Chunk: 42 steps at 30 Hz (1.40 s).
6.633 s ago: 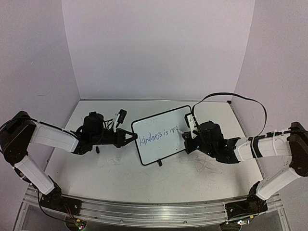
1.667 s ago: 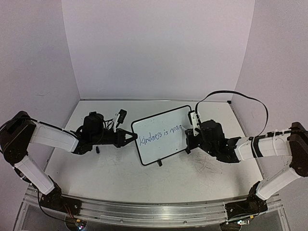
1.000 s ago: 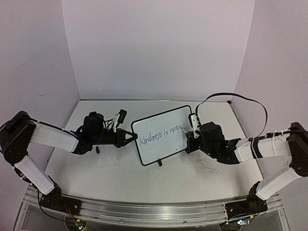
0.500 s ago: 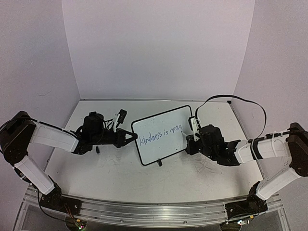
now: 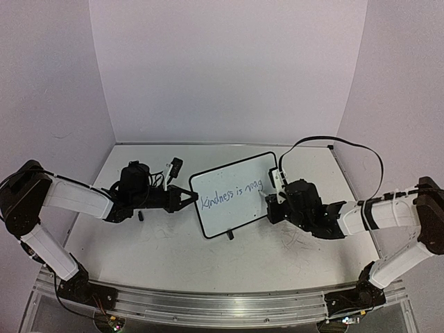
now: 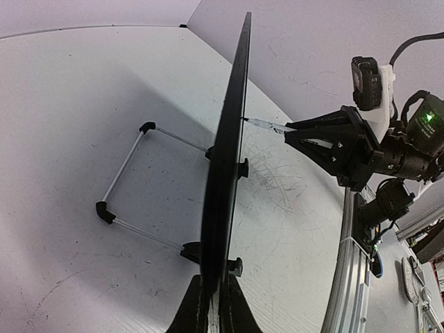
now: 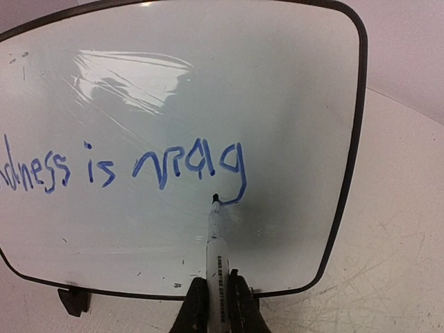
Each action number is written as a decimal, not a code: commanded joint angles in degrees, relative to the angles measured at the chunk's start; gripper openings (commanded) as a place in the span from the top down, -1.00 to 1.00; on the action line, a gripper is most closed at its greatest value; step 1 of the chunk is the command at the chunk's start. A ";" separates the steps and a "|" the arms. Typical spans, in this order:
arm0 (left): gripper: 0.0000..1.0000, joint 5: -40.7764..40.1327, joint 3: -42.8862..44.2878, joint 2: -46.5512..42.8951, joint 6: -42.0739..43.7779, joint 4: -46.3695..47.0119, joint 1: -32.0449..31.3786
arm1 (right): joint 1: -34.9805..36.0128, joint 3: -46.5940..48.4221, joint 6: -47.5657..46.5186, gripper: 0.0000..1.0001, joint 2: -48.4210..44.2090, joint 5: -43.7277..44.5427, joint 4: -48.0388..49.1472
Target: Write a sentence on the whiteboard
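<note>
I saw the whiteboard (image 7: 291,104) glossy, glare at eleven o'clock, its black frame (image 7: 353,139) smooth plastic; tabletop (image 7: 402,229) at three o'clock was matt, scuffed

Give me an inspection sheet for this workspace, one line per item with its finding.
Surface: white table, grey scuff marks.
Job's things: whiteboard upright on its stand; sentence reads "Kindness is mag" so far; marker tip on the g's tail.
Clutter: small black item on the table, left side.
Tools: left tool shut on the whiteboard's edge; right tool shut on the marker.
Cables: black cable looping above the right side.
Surroundings: plain walls; metal rail along the table's front edge, objects beyond it.
</note>
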 commanded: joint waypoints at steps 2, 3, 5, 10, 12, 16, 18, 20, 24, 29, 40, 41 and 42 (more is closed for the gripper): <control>1.00 -0.60 0.83 0.09 2.14 -2.87 0.05 | -0.74 -0.39 0.49 1.00 -6.37 2.12 -0.57; 1.00 -0.52 0.89 0.25 2.14 -2.86 0.05 | -1.40 -0.35 0.44 1.00 -6.65 1.66 -0.59; 1.00 -0.34 1.09 0.64 2.14 -2.85 0.05 | -2.55 0.33 -0.18 1.00 -6.30 0.81 -0.31; 1.00 -0.18 1.41 0.74 2.05 -2.86 0.04 | -3.03 2.85 -2.06 1.00 -3.77 -0.51 1.20; 1.00 -0.33 1.30 0.41 2.02 -2.85 0.05 | -3.38 3.27 -2.51 1.00 -2.70 -1.08 1.92; 1.00 -0.63 0.86 -0.19 1.97 -2.85 0.05 | -3.44 3.68 -2.72 1.00 -2.26 -1.30 3.13; 1.00 -0.55 0.76 -0.09 1.96 -2.85 0.05 | -3.45 4.21 -2.88 1.00 -1.75 -1.36 3.22; 1.00 -0.44 0.89 0.12 1.97 -2.85 0.05 | -3.45 4.59 -3.04 1.00 -1.13 -1.48 3.38; 1.00 -0.47 0.98 -0.02 1.97 -2.85 0.05 | -3.44 4.93 -3.03 1.00 -0.23 -1.90 3.78; 1.00 -0.54 0.73 -0.12 2.05 -2.85 0.05 | -3.55 5.26 -2.70 1.00 1.17 -1.14 3.98; 1.00 -0.62 0.50 -0.24 2.14 -2.85 0.05 | -4.06 3.61 -1.98 1.00 -0.48 0.66 2.23; 1.00 -0.56 0.56 -0.15 2.14 -2.85 0.03 | -4.08 3.59 -2.10 1.00 -1.13 0.68 2.16; 1.00 -0.52 0.64 -0.06 2.10 -2.85 0.03 | -4.12 3.45 -2.29 1.00 -2.01 0.46 2.13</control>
